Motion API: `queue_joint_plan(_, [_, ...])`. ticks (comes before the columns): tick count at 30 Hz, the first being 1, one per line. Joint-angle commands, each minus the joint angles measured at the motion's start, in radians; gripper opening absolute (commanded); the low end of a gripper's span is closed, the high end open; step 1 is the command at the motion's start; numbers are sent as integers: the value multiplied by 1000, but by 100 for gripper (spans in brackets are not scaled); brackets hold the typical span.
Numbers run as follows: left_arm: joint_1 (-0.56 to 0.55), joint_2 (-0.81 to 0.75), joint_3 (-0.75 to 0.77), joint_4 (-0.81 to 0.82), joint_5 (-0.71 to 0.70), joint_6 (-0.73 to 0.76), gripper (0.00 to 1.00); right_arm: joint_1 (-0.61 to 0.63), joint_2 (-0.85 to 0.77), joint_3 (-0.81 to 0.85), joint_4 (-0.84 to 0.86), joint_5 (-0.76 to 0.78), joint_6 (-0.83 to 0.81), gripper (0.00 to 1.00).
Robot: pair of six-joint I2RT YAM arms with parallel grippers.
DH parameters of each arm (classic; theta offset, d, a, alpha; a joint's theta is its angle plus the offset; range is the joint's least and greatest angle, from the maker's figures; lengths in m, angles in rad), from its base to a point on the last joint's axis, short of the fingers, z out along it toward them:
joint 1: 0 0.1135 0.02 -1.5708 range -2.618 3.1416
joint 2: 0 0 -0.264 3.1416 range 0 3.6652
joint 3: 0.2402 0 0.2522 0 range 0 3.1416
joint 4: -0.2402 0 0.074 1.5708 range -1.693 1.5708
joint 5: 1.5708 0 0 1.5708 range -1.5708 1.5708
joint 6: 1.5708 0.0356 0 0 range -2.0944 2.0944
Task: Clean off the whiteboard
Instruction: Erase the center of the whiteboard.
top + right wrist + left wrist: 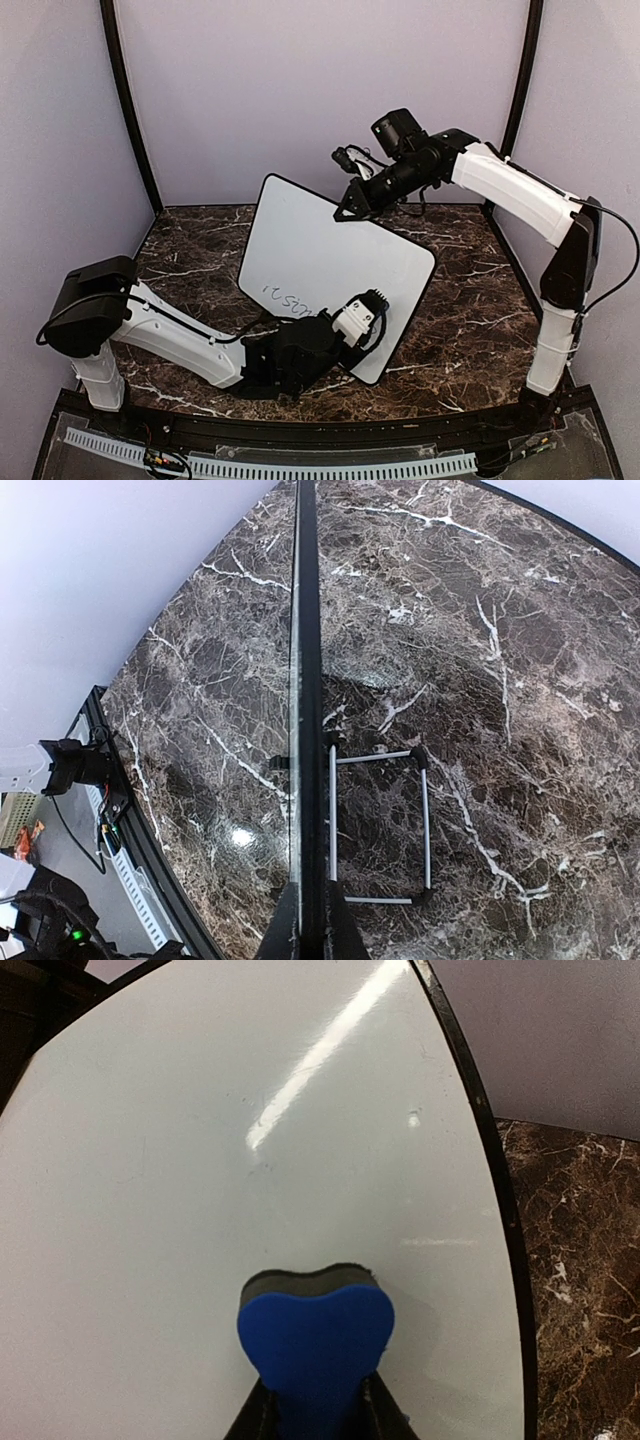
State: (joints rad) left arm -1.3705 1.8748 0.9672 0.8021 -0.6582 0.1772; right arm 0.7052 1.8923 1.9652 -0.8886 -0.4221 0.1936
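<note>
Top external view: whiteboard (330, 255) tilted over the desk (470, 300), writing (290, 298) low on it.
Your right fingers (347, 211) clamp its far edge; your left fingers (350, 326) grip a blue eraser (315, 1345) against its face.

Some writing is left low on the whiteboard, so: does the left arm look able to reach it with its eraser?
Probably yes: the writing lies just beside the left gripper holding the eraser, nothing lies between, and the right gripper pinches the far edge of the whiteboard.
</note>
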Motion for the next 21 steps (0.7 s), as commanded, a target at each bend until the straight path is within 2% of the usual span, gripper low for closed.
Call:
queue_joint_plan(1, [39, -3, 10, -7, 8, -7, 0, 34, -12, -39, 1, 12, 94, 0])
queue_joint_plan(8, [39, -43, -102, -163, 86, -159, 0, 34, -9, -30, 0, 10, 92, 0])
queue_joint_plan(12, [38, -50, -174, -186, 98, -226, 0, 32, -8, -25, -2, 13, 90, 0])
queue_joint_plan(21, [37, 2, -165, -100, 45, -212, 0, 33, 9, 1, -9, 5, 90, 0])
